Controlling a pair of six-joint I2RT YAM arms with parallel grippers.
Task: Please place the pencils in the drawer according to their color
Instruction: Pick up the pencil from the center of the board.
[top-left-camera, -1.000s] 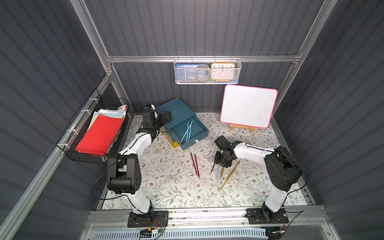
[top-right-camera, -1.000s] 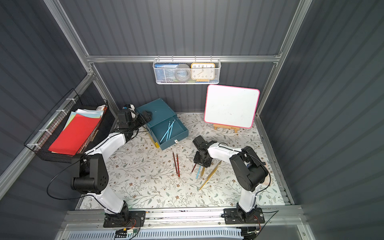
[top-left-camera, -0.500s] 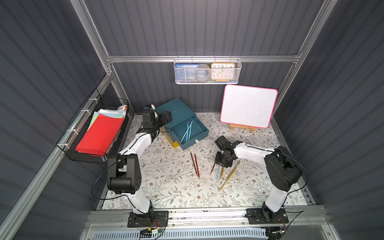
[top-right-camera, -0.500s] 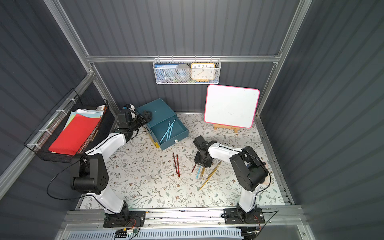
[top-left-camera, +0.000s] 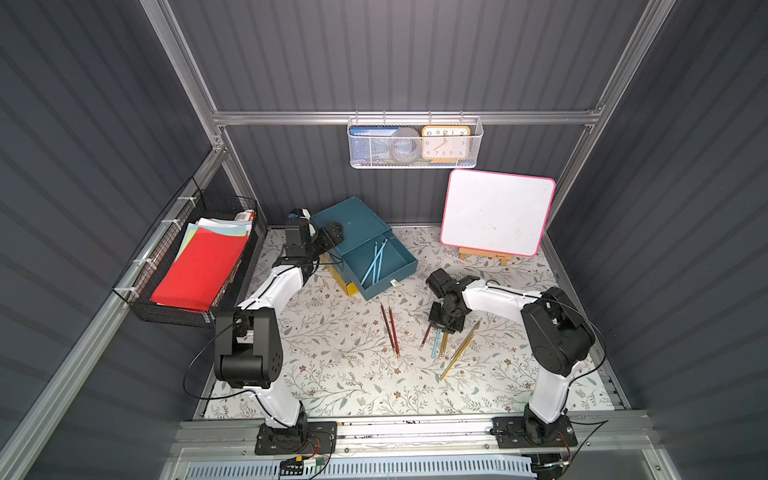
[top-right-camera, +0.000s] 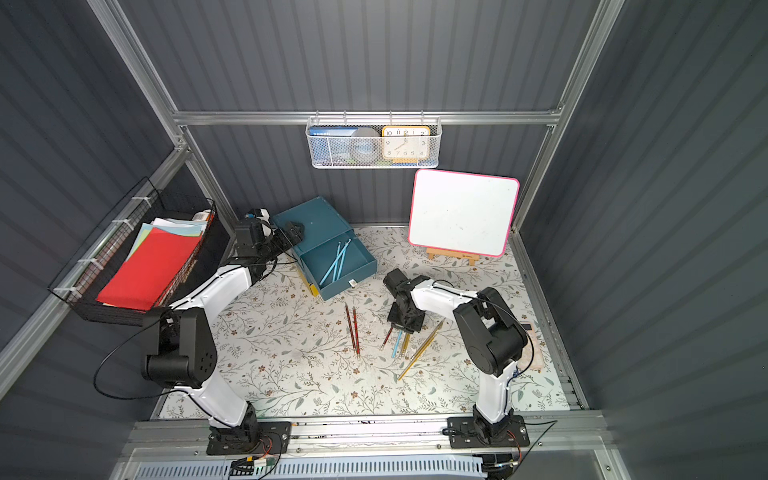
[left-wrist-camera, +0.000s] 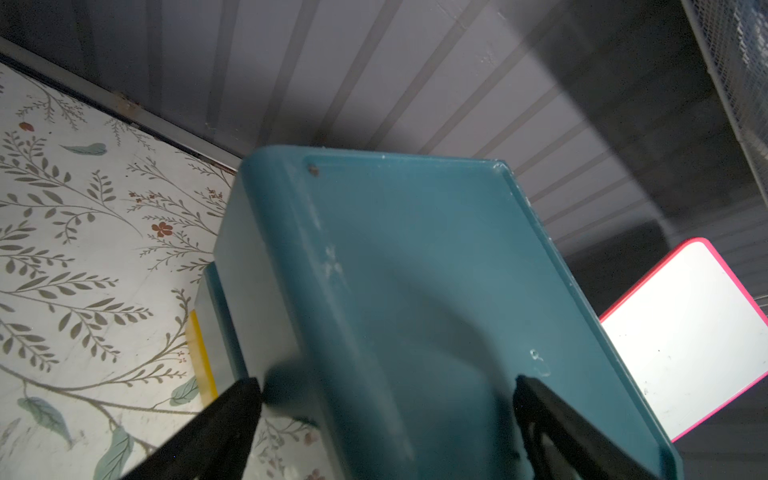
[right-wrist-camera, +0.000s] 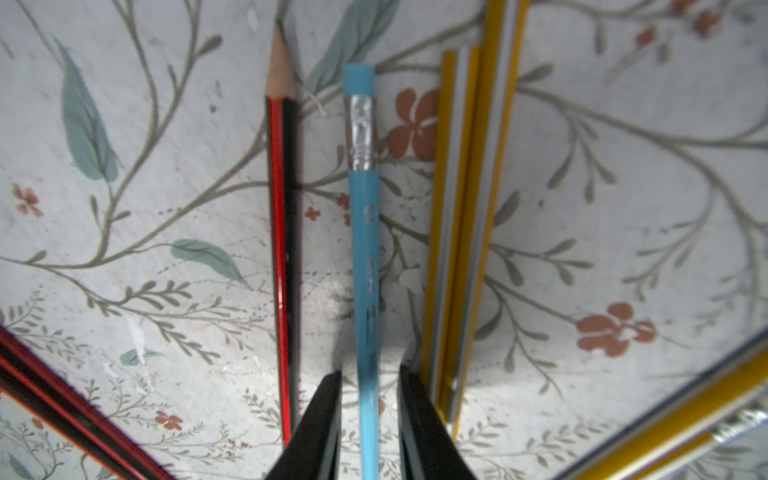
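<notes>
Floral tabletop (top-left-camera: 332, 374) bears a light blue pencil (top-left-camera: 435, 345) with a silver ferrule and blue eraser. It runs toward six o'clock from the right gripper (right-wrist-camera: 370, 376), whose narrowly parted jaws straddle it.

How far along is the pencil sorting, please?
Done: several light blue pencils lie in the open teal drawer. In hand: the right gripper, jaws open, straddles another light blue pencil on the floral mat. Left: red-and-black striped pencils and gold-yellow pencils, also on the mat.
</notes>
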